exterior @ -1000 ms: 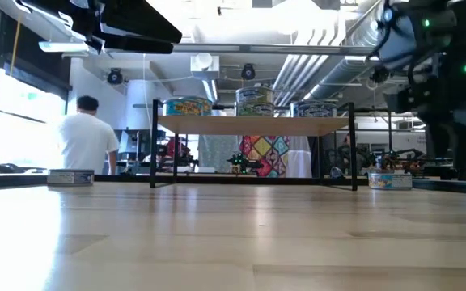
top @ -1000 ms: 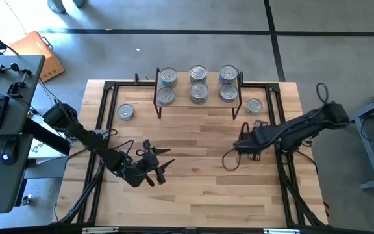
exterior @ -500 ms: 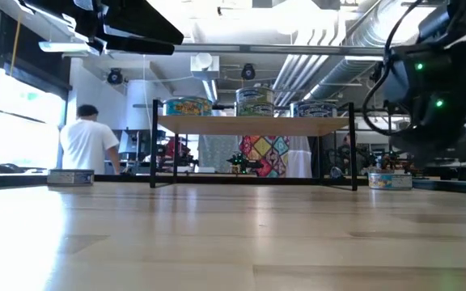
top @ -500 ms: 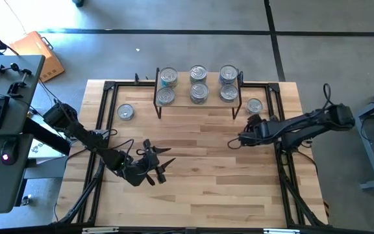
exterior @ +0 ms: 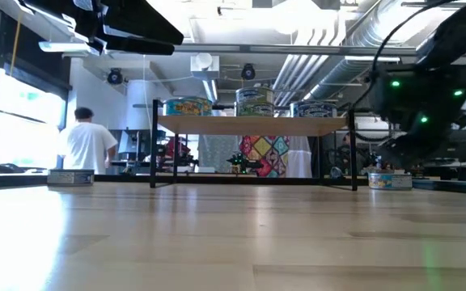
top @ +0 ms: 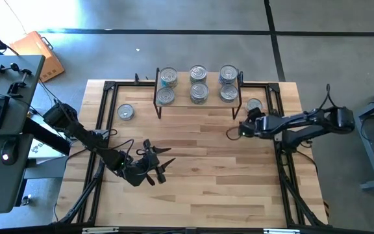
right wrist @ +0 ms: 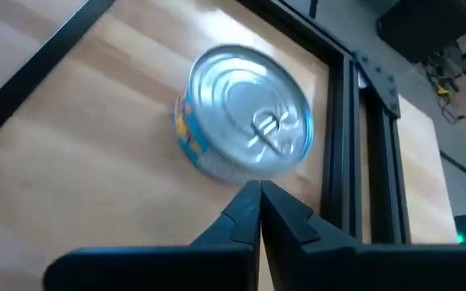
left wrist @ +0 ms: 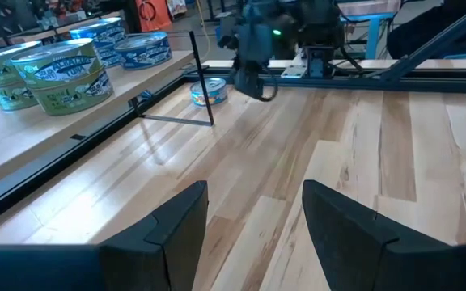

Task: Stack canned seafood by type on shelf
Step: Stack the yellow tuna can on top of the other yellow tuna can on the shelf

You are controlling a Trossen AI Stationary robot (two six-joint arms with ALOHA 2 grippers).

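I have the right gripper (top: 232,132) low over the tabletop (top: 193,162), just short of the loose tin (right wrist: 245,113) that sits beside the shelf (top: 199,103) on its right-hand side, close to the black frame rail (right wrist: 342,137). In the right wrist view the jaws are pressed together tip to tip, empty, with the tin right ahead of them and upright, pull-tab lid facing up. They must be spread before I can take it. The left gripper (left wrist: 253,222) waits well back over the front left of the tabletop, jaws released with a clear gap and nothing between them. More than six tins (top: 198,73) already stand on the shelf in three columns, and one more tin (top: 125,112) lies on the tabletop off the shelf's left side. My read on the tin: rigid metal, short and squat, probably dense for its size, with a smooth lid and a slick printed side wall. I would take it across the side wall, jaws on opposite sides below the rim, since the rolled lip should stop it from sliding down. A pinch on the lid or the tab looks unreliable. The rail so near one side leaves little room for a finger there, so I would approach along the rail rather than across it.
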